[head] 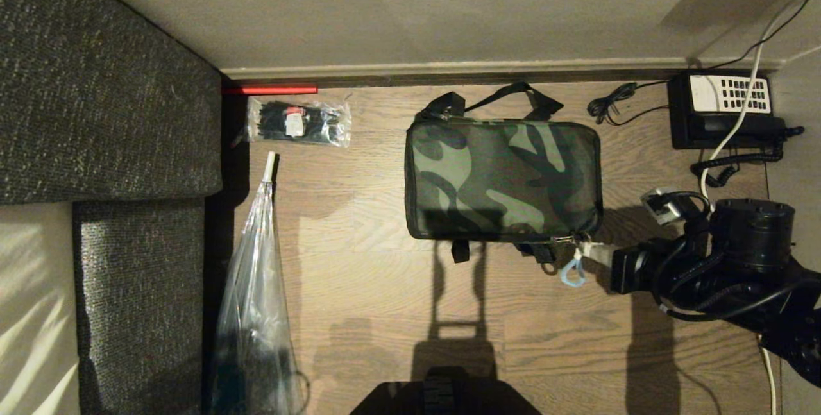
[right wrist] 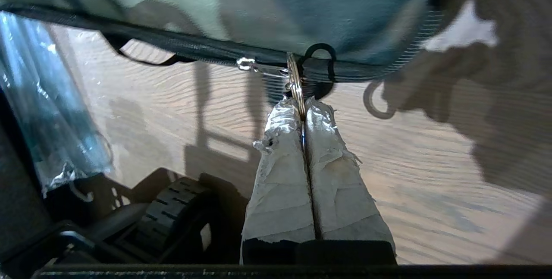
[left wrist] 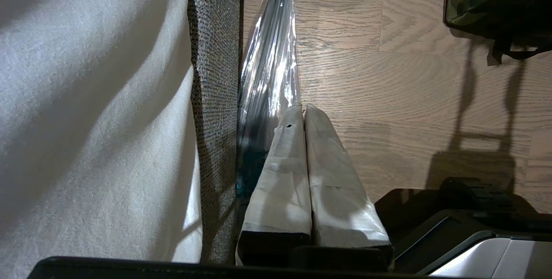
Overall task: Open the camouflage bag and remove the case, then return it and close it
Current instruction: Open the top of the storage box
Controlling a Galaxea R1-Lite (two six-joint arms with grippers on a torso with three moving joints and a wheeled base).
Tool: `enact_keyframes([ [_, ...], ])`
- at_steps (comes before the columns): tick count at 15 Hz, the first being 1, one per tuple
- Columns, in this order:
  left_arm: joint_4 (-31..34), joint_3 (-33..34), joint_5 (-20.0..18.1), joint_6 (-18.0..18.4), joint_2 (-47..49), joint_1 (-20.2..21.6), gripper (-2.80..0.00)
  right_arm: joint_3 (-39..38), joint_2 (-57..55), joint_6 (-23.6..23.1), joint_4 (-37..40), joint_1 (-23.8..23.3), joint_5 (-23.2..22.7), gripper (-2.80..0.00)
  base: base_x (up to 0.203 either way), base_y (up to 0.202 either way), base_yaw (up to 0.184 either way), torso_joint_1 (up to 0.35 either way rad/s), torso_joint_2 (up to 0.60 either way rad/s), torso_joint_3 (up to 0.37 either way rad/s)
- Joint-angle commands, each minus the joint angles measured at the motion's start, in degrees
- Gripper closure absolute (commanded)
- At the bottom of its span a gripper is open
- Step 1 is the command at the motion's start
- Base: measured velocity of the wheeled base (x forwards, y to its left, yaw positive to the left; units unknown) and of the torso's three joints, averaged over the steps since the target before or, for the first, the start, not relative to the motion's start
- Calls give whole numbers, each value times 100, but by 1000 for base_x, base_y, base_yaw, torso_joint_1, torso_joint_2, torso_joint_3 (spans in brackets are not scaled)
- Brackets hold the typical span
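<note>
- on the wooden floor (head: 385, 287), close to the wall, the camouflage bag (head: 503, 177) lies flat with its black carry straps toward the skirting board and its lid down.
- at the bag's near right corner, the right claw (head: 593, 253) reaches in from the right; its taped fingers (right wrist: 280, 175) are pressed together and pinch the metal ring (right wrist: 296, 83) that hangs from the zipper pull (right wrist: 258, 67).
- from the right wrist view the zipper runs along the bag's edge, and the pull sits just beside the ring; a small black loop (right wrist: 319, 57) shows right behind it.
- a pale blue loop (head: 572, 272) dangles just beside the right claw above the floor.
- the case cannot be seen anywhere.
- the left claw (left wrist: 304, 111) hangs well apart from the bag, near the grey couch (head: 109, 113), with both taped fingers touching and nothing between them.
- a long clear plastic umbrella (head: 256, 293) lies along the couch's edge, just beside the left claw.
- a clear packet of black cable ties (head: 298, 122) rests near the wall, left of the bag, with a red strip (head: 269, 90) at the skirting behind it.
- a black telephone with a white keypad (head: 725, 110) sits in the far right corner, its coiled cord (head: 725, 168) trailing toward the right arm.
</note>
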State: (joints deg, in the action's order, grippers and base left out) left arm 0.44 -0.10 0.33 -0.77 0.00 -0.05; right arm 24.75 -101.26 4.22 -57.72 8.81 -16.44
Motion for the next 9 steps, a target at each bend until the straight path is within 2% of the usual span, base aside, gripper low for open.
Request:
enact_keyframes([
  [1,0,1,2,-2,0,-4,0,-12,78,-12,24,-190,-78,0,0,0,0,0,0,0],
  [9,0,1,2,-2,0,5,0,15,45,-299,256,-888,-455,0,0,0,0,0,0,0],
])
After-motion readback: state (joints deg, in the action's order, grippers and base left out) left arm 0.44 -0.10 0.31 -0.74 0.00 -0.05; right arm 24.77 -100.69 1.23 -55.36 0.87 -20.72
